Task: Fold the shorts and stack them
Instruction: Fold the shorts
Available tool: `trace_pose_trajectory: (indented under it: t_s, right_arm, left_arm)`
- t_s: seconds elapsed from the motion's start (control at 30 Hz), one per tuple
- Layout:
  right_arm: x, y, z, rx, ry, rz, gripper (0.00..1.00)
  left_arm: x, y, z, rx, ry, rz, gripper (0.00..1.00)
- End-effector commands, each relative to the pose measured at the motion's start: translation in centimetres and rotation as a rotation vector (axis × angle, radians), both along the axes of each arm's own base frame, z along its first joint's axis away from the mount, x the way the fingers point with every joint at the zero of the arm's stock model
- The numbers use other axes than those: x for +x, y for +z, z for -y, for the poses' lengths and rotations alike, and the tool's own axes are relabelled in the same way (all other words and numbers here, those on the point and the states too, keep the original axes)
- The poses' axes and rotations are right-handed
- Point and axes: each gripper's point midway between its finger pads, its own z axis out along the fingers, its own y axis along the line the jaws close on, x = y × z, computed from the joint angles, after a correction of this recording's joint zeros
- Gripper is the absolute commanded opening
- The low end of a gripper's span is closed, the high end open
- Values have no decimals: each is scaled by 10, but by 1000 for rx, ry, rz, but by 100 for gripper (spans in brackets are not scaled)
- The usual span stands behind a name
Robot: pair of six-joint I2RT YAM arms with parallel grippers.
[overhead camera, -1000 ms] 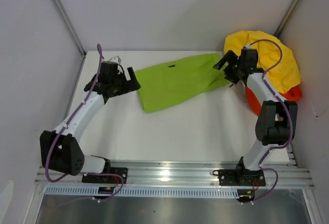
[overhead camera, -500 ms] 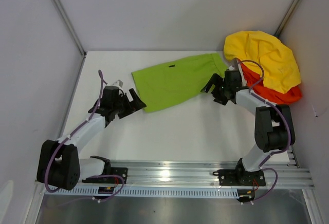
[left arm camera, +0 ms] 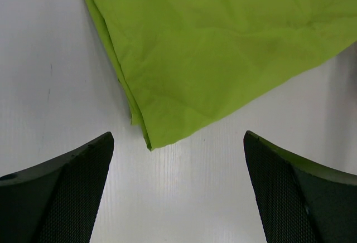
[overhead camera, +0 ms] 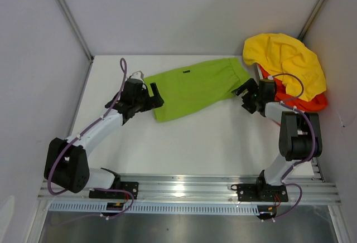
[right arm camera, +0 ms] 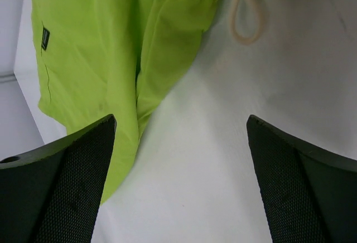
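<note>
I have the lime-green shorts (overhead camera: 195, 86) lying flat across the far middle of the tabletop (overhead camera: 212, 137), with the waist to the right and the leg hem to the left. A small black label (overhead camera: 185, 72) shows on the upper face.

My left tool (overhead camera: 154, 99) hovers at the near-left corner of the hem. Its fingers are spread wide and hold nothing. In the left wrist view that corner points into the gap and stops just short of the fingertips, with bare tabletop between them.

My right tool (overhead camera: 244, 97) is at the waist end, also spread wide and empty. From the right wrist view, the edge of the green cloth runs down past the left finger. A loop of white drawstring (right arm camera: 245, 14) lies on the tabletop beyond the gap.

The orange-red shorts (overhead camera: 295, 102) lie at the right edge behind my right arm. They are largely covered by a yellow cloth (overhead camera: 287, 62) bunched into the far right corner. The tool hides the spot where they near the green waist, so I cannot tell whether the two pairs touch.
</note>
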Motion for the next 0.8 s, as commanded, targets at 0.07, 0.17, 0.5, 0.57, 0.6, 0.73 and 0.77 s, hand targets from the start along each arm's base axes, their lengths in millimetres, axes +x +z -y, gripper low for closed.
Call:
trace_pose_trajectory:
  t_s: [0.07, 0.17, 0.5, 0.57, 0.6, 0.73, 0.77]
  right_arm:
    - [27, 3, 12, 92, -82, 76, 100]
    - [39, 3, 16, 99, -130, 93, 99]
    - [84, -3, 27, 59, -257, 120, 99]
    - [92, -11, 31, 52, -281, 109, 99]
    - [94, -13, 17, 60, -265, 104, 97]
    - [92, -24, 2, 48, -264, 90, 65]
    - [91, -22, 1, 33, -277, 98, 51]
  left_arm:
    - [18, 25, -3, 122, 32, 63, 99]
    - [23, 23, 4, 155, 27, 66, 99]
    - [35, 8, 20, 158, -3, 33, 99]
    - [33, 13, 18, 163, -6, 42, 99]
    - [31, 14, 17, 166, -7, 43, 99]
    - [24, 20, 12, 167, -8, 57, 99]
    - [24, 26, 11, 161, -6, 72, 99]
